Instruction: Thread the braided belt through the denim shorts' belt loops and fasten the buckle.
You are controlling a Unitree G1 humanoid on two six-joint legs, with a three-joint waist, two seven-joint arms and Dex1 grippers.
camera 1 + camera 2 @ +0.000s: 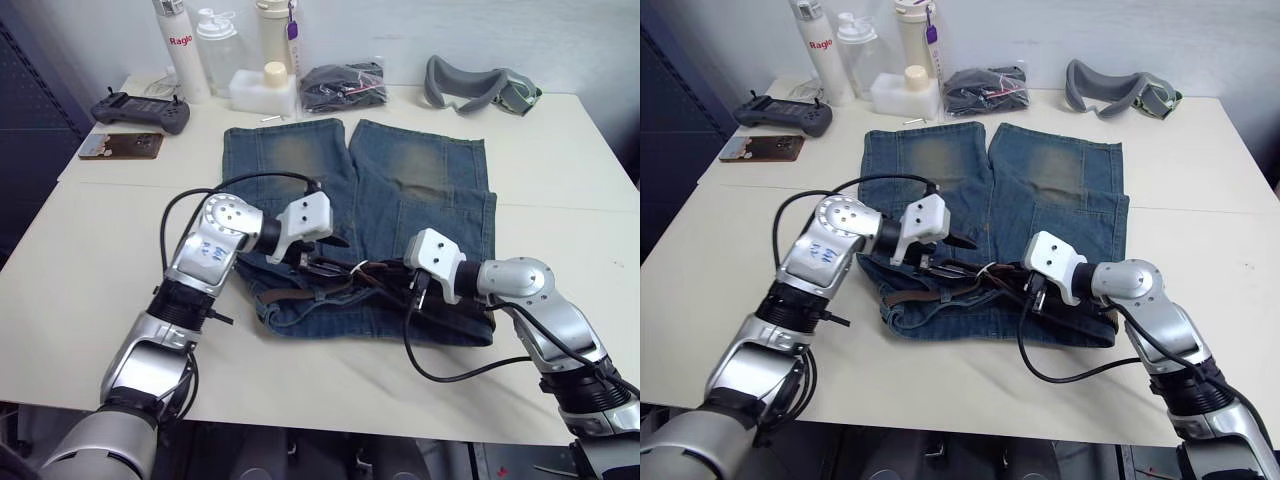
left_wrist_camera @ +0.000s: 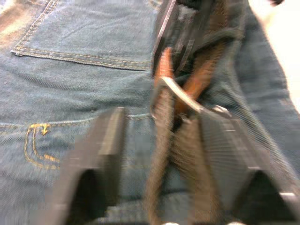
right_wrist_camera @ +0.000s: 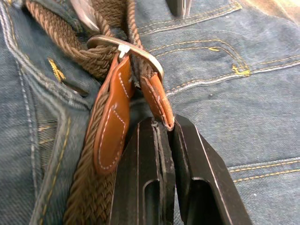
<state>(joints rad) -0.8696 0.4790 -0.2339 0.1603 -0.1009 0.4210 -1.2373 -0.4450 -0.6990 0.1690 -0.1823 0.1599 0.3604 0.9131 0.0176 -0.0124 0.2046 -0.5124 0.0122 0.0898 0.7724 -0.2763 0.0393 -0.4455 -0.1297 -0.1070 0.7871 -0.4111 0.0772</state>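
The denim shorts [image 1: 400, 180] lie flat on the table with the waistband nearest me. The braided belt [image 1: 300, 296] runs along that waistband, and I cannot tell which belt loops it passes through. My right gripper [image 3: 166, 124] is shut on a tan leather tab [image 3: 157, 101] of the belt, just behind the silvery buckle [image 3: 126, 49]. My left gripper [image 2: 164, 117] is open over the waistband, with the brown strap [image 2: 157, 154] and the buckle lying between its fingers [image 2: 101, 154]. From the head, the left gripper [image 1: 322, 254] and right gripper [image 1: 385, 275] face each other closely at mid-waistband.
Along the table's back edge stand bottles [image 1: 180, 45], a white container [image 1: 265, 90], a black bundle in a clear bag [image 1: 343, 86] and grey goggles [image 1: 478, 88]. A game controller [image 1: 142, 110] and a flat brown item [image 1: 121, 146] lie at the back left. Black cables loop off both wrists.
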